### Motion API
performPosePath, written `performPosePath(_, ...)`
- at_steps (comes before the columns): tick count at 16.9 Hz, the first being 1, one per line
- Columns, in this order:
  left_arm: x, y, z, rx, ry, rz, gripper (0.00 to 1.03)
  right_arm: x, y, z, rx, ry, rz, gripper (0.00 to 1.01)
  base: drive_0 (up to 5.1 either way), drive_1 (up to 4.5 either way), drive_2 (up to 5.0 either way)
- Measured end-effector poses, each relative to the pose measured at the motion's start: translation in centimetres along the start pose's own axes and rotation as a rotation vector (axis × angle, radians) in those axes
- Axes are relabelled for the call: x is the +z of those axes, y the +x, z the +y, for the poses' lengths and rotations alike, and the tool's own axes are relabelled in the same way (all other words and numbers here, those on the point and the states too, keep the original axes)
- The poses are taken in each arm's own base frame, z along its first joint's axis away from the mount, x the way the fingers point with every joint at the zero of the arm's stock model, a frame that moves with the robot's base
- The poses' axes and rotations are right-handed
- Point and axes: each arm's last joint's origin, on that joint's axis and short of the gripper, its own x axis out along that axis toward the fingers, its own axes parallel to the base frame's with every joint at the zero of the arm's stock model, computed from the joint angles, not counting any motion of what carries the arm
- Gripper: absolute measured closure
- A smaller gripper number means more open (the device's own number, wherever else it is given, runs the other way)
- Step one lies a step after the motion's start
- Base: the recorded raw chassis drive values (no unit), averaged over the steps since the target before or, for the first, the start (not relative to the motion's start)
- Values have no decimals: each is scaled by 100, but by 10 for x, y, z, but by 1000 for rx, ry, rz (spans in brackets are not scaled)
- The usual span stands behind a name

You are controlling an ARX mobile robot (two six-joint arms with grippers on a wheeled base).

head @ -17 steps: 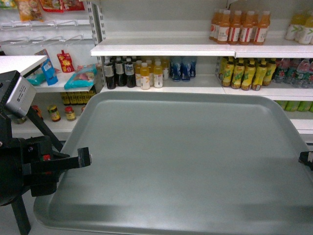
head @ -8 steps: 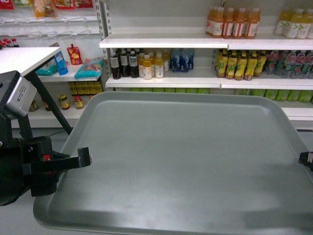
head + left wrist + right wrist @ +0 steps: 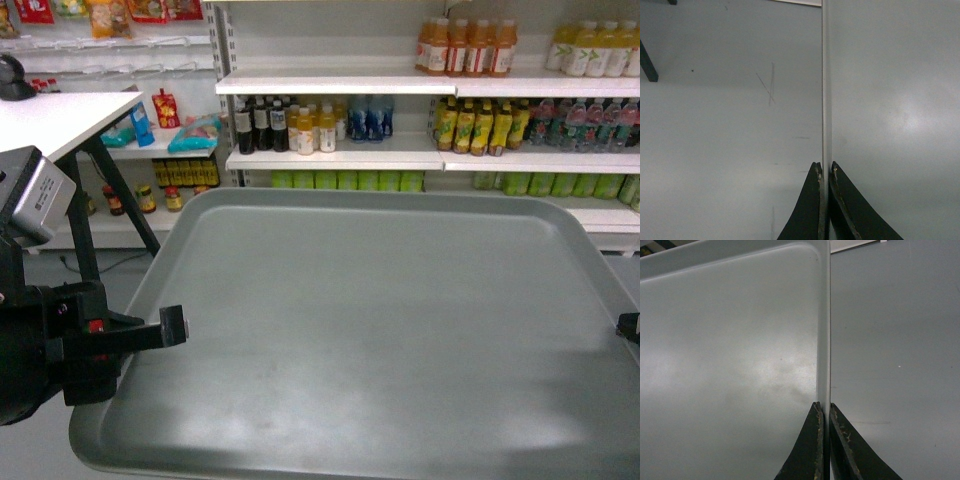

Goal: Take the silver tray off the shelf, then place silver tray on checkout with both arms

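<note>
The silver tray (image 3: 380, 330) hangs level before me, clear of the shelf (image 3: 340, 158); stiff, light, slick-rimmed, I judge. My left pincer (image 3: 824, 172) and right pincer (image 3: 823, 412) are each clamped thin on opposite rims. The checkout worktop (image 3: 55, 120) stands left.

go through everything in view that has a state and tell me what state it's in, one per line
silver tray: off the shelf, held level in the air by both side rims, nothing on it
left gripper: shut on the tray's left rim
right gripper: shut on the tray's right rim
checkout: to the left, tray not yet on it
drink bottles: standing upright on the shelves
</note>
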Motion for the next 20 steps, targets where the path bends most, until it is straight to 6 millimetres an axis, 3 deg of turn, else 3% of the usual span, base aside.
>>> performPosePath(20, 0, 0, 0, 1, 0, 3, 101, 0, 1, 0, -1, 1, 4, 99, -470, 233, 233)
